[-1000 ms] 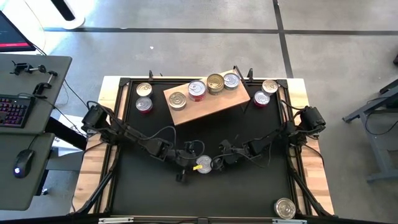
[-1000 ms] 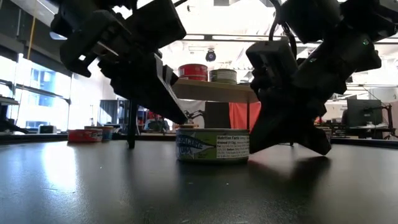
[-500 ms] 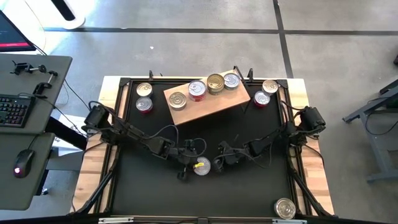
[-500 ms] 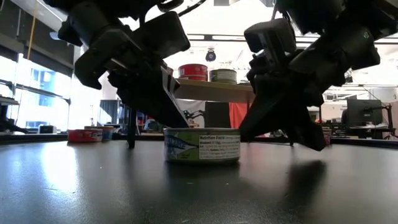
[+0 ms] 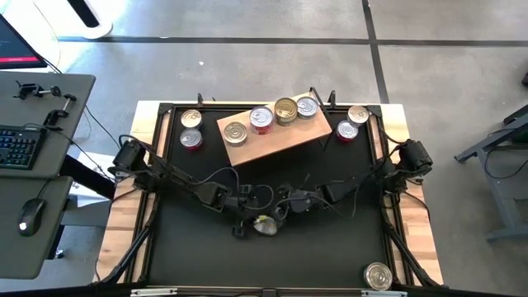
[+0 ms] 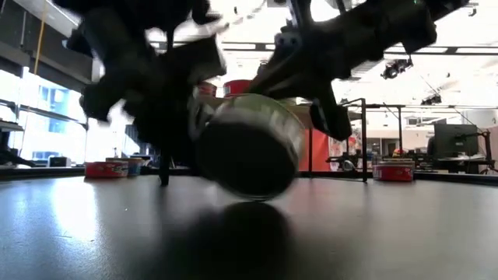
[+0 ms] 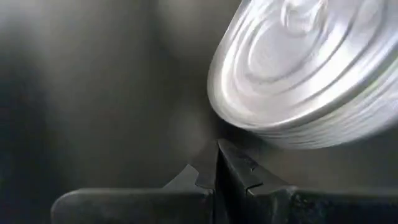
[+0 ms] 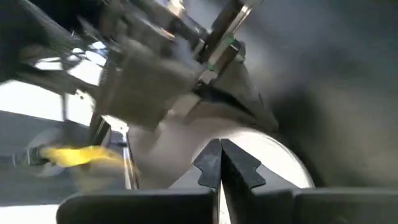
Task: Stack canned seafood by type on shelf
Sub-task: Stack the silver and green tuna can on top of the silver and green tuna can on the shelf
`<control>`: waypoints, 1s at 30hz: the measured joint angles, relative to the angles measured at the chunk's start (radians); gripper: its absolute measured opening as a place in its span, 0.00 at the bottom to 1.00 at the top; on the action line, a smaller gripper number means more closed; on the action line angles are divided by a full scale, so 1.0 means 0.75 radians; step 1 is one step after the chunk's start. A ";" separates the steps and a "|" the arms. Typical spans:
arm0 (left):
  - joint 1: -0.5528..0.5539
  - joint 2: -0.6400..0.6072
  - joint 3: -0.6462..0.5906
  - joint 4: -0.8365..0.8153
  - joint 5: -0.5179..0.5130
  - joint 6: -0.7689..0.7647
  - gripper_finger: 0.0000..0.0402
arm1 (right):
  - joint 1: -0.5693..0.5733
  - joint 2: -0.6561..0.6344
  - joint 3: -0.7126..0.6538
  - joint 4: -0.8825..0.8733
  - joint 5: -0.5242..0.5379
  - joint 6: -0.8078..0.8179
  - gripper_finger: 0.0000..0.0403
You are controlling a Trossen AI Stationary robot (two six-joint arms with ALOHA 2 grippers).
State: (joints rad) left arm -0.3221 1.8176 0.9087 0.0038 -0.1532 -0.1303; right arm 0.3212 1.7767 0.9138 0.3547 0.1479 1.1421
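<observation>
Silver tin (image 6: 249, 144) tilted, blurred betw. both grippers, jaws closed, label unreadable, shelf (image 5: 276, 136) behind

This looks like a robotics lab or test workshop. A black-topped work table (image 5: 272, 264) framed in pale wood stands on a bare grey concrete floor (image 5: 247, 66) crossed by dark seams. Just left of the table is a grey desk (image 5: 41, 239) with a lit keyboard (image 5: 18, 147) and a mouse (image 5: 31, 216). Beyond the table, the low view shows a large open hall with bright ceiling lights, a monitor (image 6: 455, 140) and what may be metal stands.
</observation>
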 joint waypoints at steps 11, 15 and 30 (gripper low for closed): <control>0.009 -0.171 0.001 -0.329 -0.105 0.012 0.00 | -0.078 -0.024 0.297 -0.470 -0.094 -0.342 0.00; 0.002 -0.294 0.004 -0.376 -0.152 -0.024 0.00 | -0.082 -0.067 0.362 -0.689 -0.148 -0.476 0.00; -0.090 -0.245 0.005 0.082 -0.138 -0.039 0.00 | 0.133 -0.117 0.081 -0.765 -0.305 -0.201 0.00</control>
State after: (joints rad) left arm -0.3896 1.6339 0.9123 0.0655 -0.2569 -0.1593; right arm 0.4212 1.6886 0.9745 -0.2189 -0.0812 0.9915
